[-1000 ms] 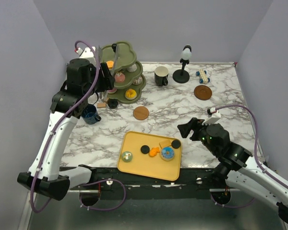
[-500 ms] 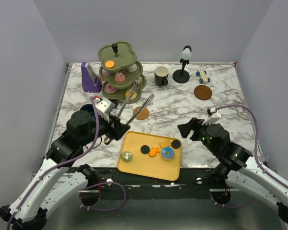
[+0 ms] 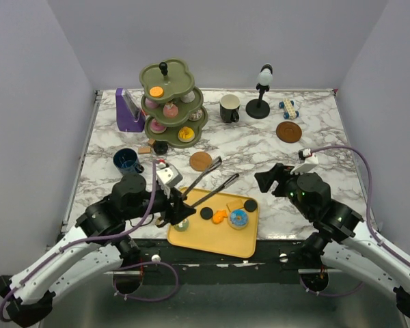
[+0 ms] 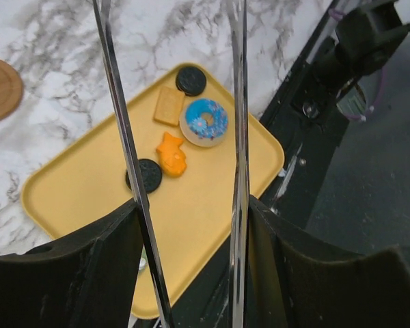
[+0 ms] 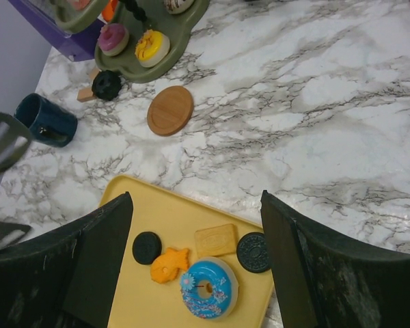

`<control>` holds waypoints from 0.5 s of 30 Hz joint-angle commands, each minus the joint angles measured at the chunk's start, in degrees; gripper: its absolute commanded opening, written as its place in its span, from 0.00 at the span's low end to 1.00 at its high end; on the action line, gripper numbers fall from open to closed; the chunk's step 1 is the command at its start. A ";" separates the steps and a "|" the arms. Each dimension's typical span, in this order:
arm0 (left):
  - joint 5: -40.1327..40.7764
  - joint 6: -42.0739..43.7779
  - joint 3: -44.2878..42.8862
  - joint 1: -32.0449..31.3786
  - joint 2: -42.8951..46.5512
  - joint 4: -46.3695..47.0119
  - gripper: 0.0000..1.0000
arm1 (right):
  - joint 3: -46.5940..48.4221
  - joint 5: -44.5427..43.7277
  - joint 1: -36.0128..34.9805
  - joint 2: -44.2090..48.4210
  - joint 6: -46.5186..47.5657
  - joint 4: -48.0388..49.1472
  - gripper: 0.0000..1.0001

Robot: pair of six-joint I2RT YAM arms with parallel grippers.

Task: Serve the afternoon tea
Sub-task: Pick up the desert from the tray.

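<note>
Doughnut (image 3: 238, 218) and biscuits (image 3: 206, 213) lie on the yellow tray (image 3: 212, 240), well apart from the olive-green 3-tier stand (image 3: 181, 76). Left gripper (image 3: 229, 167) hangs over the tray, holding metal tongs spread and empty, probably to pick one; right gripper (image 3: 268, 179) hovers open nearby.

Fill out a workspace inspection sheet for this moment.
Surface: marble table, nothing spilled.
Job's things: green stand with sweets on its tiers; yellow tray with doughnut and biscuits; blue mug, black mug and two coasters on the table, mugs off the coasters.
Clutter: purple holder, ball-topped stand, small toy.
Grippers: left gripper part open, holding metal tongs above the tray; right gripper open, empty.
Cables: purple cable on each arm.
Surroundings: grey walls; nothing else seen.
</note>
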State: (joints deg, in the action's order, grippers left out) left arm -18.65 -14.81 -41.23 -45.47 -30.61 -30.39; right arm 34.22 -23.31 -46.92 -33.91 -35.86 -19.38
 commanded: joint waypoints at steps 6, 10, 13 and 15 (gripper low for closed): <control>17.78 -3.37 -1.44 -21.68 -10.39 -5.01 0.65 | 3.75 -4.98 -0.11 1.28 1.40 -4.77 0.83; 24.05 -4.89 -2.35 -27.87 -18.04 -4.41 0.65 | 5.32 -6.14 -0.11 1.26 1.79 -6.15 0.83; 26.34 -6.87 -2.74 -28.75 -22.91 -3.86 0.65 | 5.04 -6.46 -0.08 1.73 1.84 -6.22 0.83; 27.91 -8.56 -2.82 -28.98 -23.80 -4.67 0.65 | 4.79 -6.46 -0.11 2.03 1.40 -6.58 0.83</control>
State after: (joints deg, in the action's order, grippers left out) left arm 2.02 -19.55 -42.28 -73.71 -52.49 -34.41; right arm 38.06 -27.44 -46.92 -32.64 -34.85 -23.46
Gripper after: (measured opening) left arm 0.650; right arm 0.831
